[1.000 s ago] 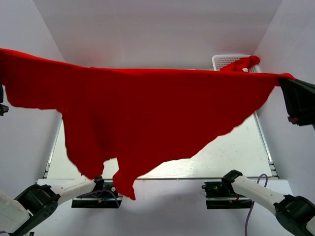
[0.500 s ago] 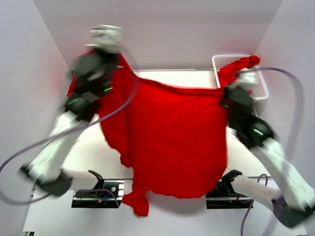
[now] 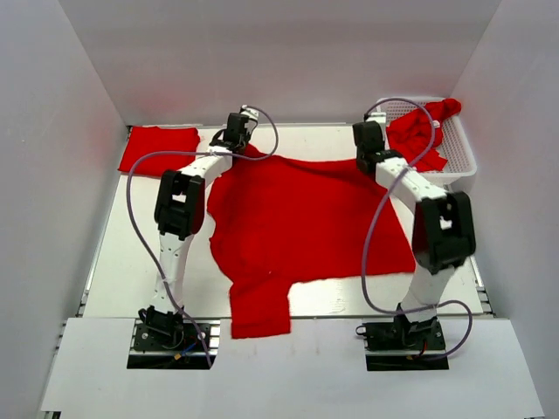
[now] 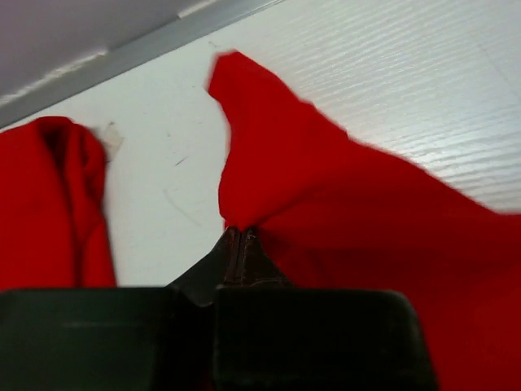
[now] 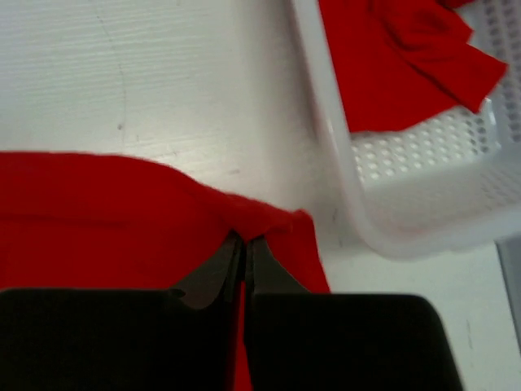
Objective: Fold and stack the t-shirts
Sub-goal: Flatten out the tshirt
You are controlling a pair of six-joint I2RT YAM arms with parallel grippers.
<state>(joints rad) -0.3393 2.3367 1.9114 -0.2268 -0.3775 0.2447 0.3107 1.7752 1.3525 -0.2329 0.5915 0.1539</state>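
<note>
Currently, my left fingers (image 4: 225, 262) and right fingers (image 5: 218, 273) are each clenched on the far edge of the spread t-shirt (image 3: 306, 218). This pinch is laying it down on the worktop (image 3: 122, 253) for folding. It is just left of the white lattice basket (image 3: 464, 166), which holds a crumpled t-shirt (image 3: 415, 133). A folded t-shirt (image 3: 157, 148) lies well left of the basket, probably starting the stack. No writing is legible.
</note>
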